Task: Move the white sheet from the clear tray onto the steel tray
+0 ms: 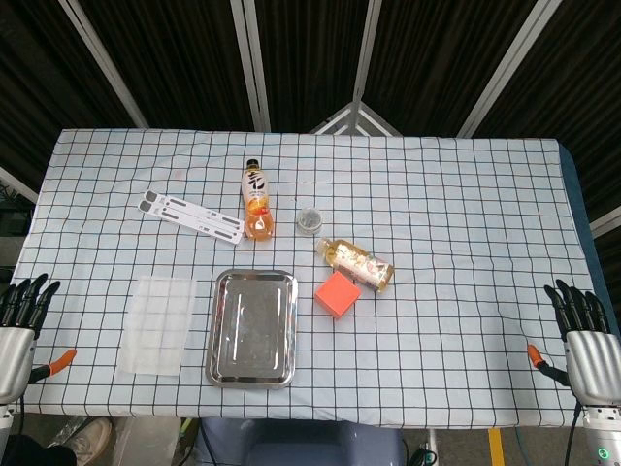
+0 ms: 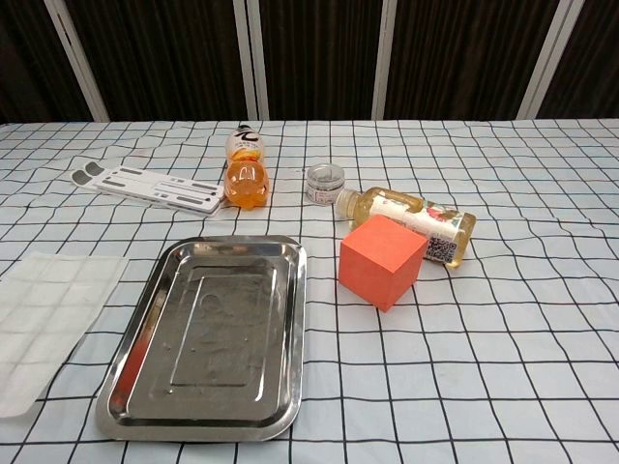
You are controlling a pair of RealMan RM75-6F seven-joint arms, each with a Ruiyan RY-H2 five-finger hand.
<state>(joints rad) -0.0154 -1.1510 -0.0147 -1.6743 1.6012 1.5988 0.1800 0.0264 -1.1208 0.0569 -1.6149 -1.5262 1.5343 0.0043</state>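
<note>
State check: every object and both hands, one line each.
steel tray: empty, flat
white sheet: flat, left of the steel tray; clear tray not distinguishable
orange-drink bottle: lying down
yellow-drink bottle: lying down
small jar: upright
orange cube: resting on table
white folding stand: folded flat
left hand: open, holding nothing
right hand: open, holding nothing

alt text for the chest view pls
An empty steel tray lies near the front of a checked table, with a white sheet at its left. Behind sit an orange cube, two lying bottles and a small jar.
</note>
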